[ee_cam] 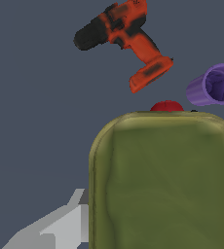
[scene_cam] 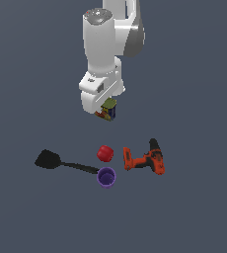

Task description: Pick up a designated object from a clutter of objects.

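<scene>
Floor (scene_cam: 194,217): flat, plain, dark slate grey-blue, matte, approx. same tone across the ext. view, L to R. It runs past every frame edge, so its shape & limits can't be told. Wrist view shows the same surface (ee_cam: 36,97) as backdrop, same colour, no markings or seams.

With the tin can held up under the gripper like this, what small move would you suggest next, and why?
Probably a short, straight lift with the jaws kept shut. In the exterior view the tin can hangs in the gripper, above the red ball, purple cup, drill and spatula. The wrist view shows the can filling the lower right of the frame, so the grasp looks secure, and rising avoids the clutter.
</scene>
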Controlling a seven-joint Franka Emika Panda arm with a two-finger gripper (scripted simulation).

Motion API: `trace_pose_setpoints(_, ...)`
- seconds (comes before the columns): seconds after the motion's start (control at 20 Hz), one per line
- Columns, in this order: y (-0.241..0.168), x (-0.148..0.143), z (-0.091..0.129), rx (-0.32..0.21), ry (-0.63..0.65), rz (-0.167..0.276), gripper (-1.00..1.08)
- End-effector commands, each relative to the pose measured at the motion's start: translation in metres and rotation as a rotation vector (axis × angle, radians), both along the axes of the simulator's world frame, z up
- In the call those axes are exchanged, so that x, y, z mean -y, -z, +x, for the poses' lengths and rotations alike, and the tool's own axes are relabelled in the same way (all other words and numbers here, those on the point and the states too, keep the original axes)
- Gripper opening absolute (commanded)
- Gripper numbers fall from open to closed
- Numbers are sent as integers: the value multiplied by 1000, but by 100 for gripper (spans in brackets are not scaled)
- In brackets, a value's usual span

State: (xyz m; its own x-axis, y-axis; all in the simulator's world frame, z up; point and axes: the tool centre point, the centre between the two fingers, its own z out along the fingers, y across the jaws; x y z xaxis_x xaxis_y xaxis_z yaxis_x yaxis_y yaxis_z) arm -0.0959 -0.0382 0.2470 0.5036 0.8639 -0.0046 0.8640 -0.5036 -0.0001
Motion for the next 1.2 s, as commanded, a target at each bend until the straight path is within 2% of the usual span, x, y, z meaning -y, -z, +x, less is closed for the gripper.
trace_pose_setpoints(0.0, -25, -6, 0, 3, 0, 0, -100)
trace_pose_setpoints(0.6, -127, -36, 1, 2, -1, 2, -100)
trace_pose_setpoints(1.15, -169, -48, 4, 2, -2, 4, -100)
